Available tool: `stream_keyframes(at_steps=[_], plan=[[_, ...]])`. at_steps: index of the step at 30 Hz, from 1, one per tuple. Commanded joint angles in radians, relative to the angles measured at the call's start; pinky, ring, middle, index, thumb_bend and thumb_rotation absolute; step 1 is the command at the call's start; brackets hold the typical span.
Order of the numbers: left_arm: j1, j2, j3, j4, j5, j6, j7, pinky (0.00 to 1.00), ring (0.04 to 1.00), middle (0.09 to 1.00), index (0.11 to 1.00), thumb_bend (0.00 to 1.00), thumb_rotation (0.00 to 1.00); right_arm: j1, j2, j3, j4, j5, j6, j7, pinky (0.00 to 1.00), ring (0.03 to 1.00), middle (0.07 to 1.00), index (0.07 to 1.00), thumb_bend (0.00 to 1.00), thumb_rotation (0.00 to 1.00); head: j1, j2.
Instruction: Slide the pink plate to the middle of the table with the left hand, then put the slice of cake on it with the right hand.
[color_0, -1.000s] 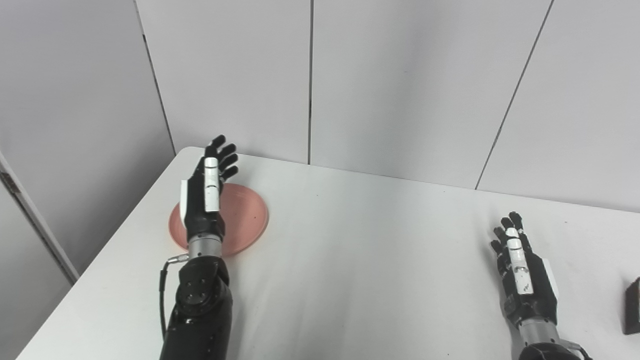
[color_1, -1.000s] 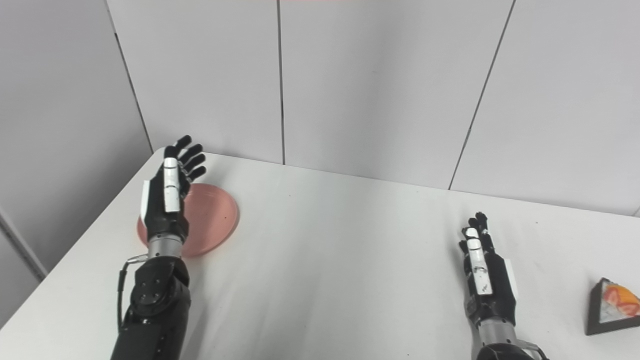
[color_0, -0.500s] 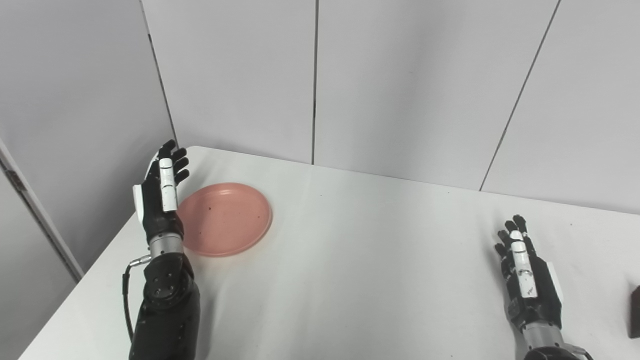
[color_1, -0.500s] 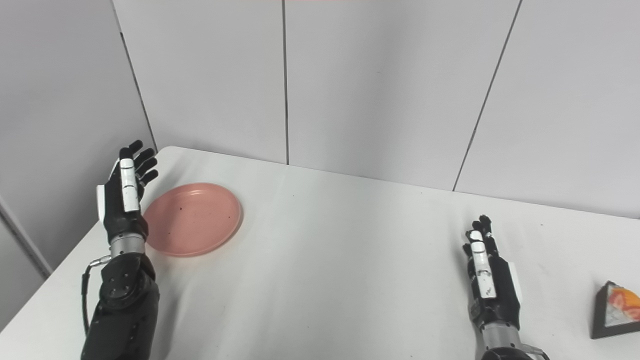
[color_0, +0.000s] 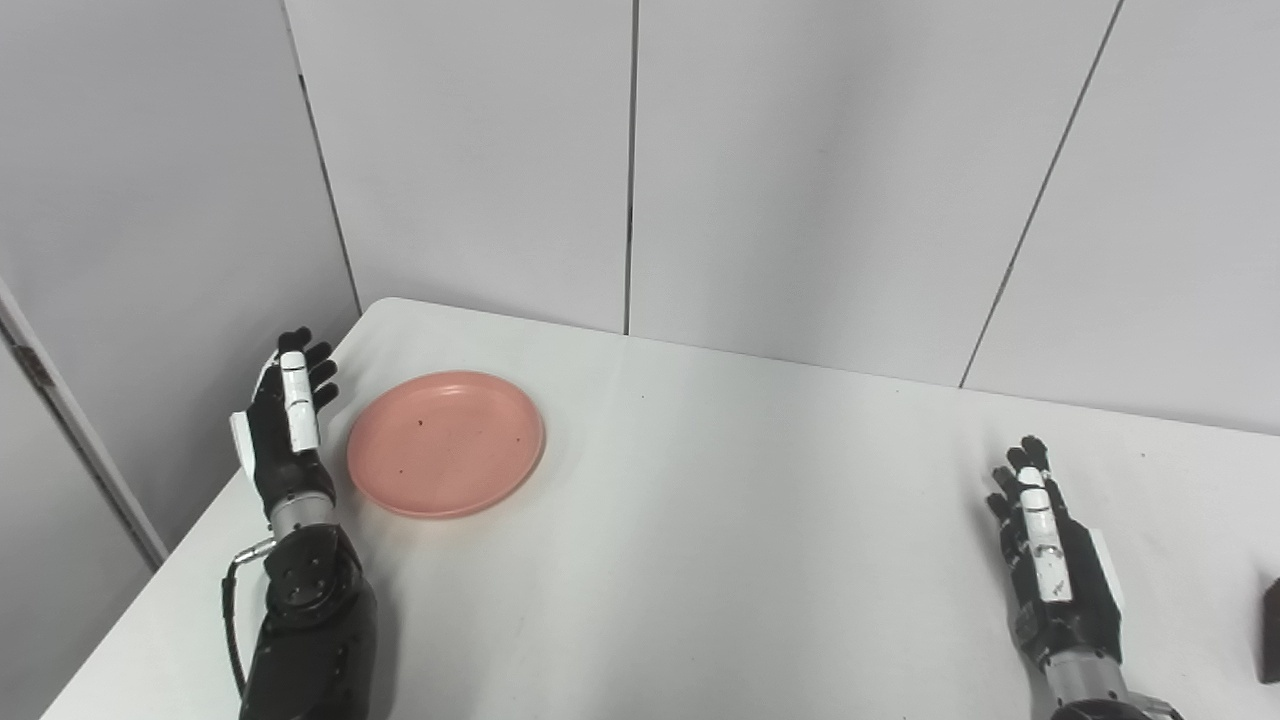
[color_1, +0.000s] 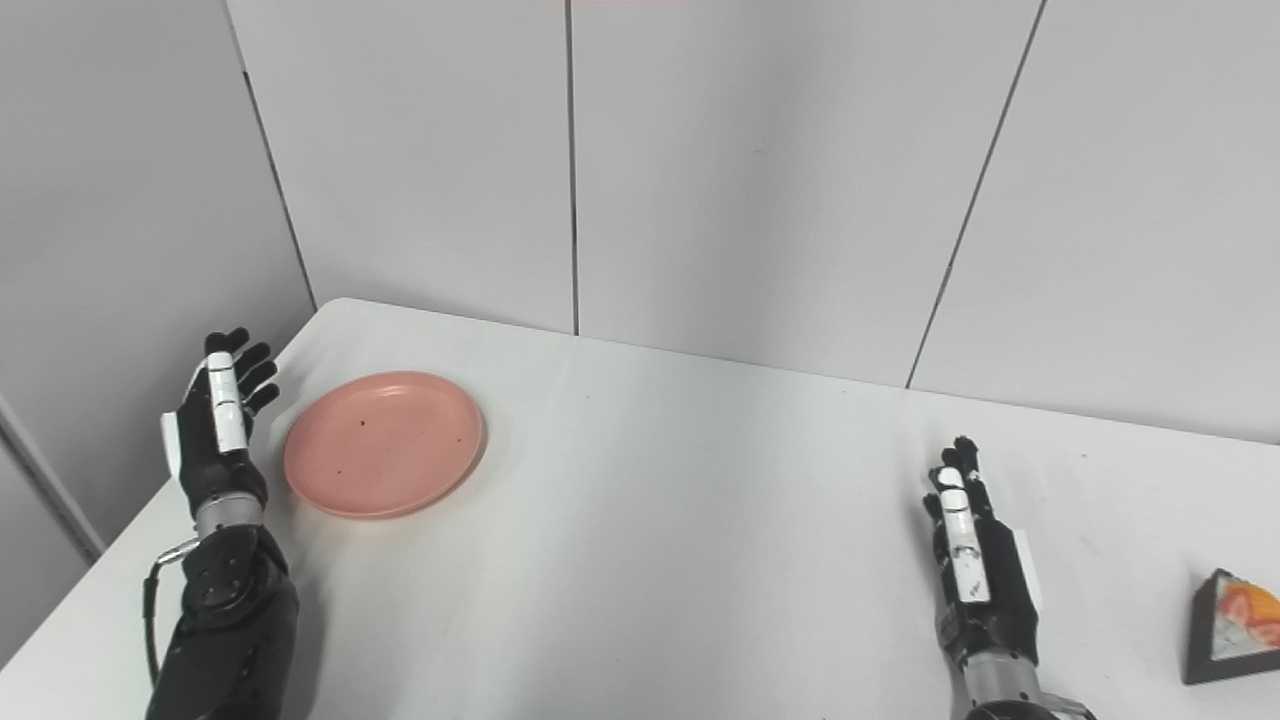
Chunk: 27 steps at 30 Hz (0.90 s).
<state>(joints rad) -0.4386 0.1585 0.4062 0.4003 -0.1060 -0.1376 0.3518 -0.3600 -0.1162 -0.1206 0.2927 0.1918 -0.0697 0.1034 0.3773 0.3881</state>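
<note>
The pink plate (color_0: 446, 443) lies flat near the table's far left corner. My left hand (color_0: 285, 431) stands open just left of the plate, fingers straight up, a small gap from its rim, holding nothing. My right hand (color_1: 973, 562) is open at the near right, fingers pointing away, empty. The slice of cake (color_1: 1231, 626), a dark wedge with white and orange topping, sits at the right edge, well right of that hand. In the left eye view only a dark sliver of the cake (color_0: 1270, 646) shows.
The white table (color_0: 720, 520) ends close behind my left hand at its left edge. Grey wall panels (color_0: 800, 170) rise right behind the far edge.
My left hand moved from above the plate to its left side and came lower. The plate lies where it was and now shows whole. The right hand barely moved; the camera shifted a little.
</note>
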Motion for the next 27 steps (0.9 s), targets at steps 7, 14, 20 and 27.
stream_keyframes(at_steps=[7, 14, 20, 27], plan=[[-0.045, 0.036, -0.011, 0.025, -0.001, -0.046, -0.005, 0.79, 0.793, 0.781, 0.766, 0.73, 0.96, -0.011, 0.000, -0.006, -0.014, 0.006, -0.014, -0.001, 1.00, 0.987, 0.990, 1.000, 0.46, 0.81, 0.005, 0.001], [-0.039, 0.029, -0.034, 0.031, -0.001, -0.033, -0.014, 0.78, 0.798, 0.787, 0.778, 0.71, 0.96, -0.009, 0.000, -0.005, -0.017, -0.002, -0.015, -0.005, 1.00, 0.982, 0.989, 1.000, 0.44, 0.81, -0.001, -0.003], [-0.036, 0.020, -0.073, 0.042, 0.005, -0.019, -0.017, 0.83, 0.818, 0.804, 0.790, 0.69, 0.95, -0.013, -0.002, -0.004, -0.010, 0.003, -0.031, 0.005, 1.00, 0.978, 0.989, 1.000, 0.45, 0.81, 0.005, -0.007], [-0.047, 0.000, -0.089, 0.048, -0.016, 0.008, -0.029, 0.88, 0.849, 0.827, 0.812, 0.72, 0.93, -0.011, -0.001, -0.006, -0.017, -0.002, -0.022, -0.004, 1.00, 0.983, 0.989, 1.000, 0.42, 0.82, 0.014, -0.007]])
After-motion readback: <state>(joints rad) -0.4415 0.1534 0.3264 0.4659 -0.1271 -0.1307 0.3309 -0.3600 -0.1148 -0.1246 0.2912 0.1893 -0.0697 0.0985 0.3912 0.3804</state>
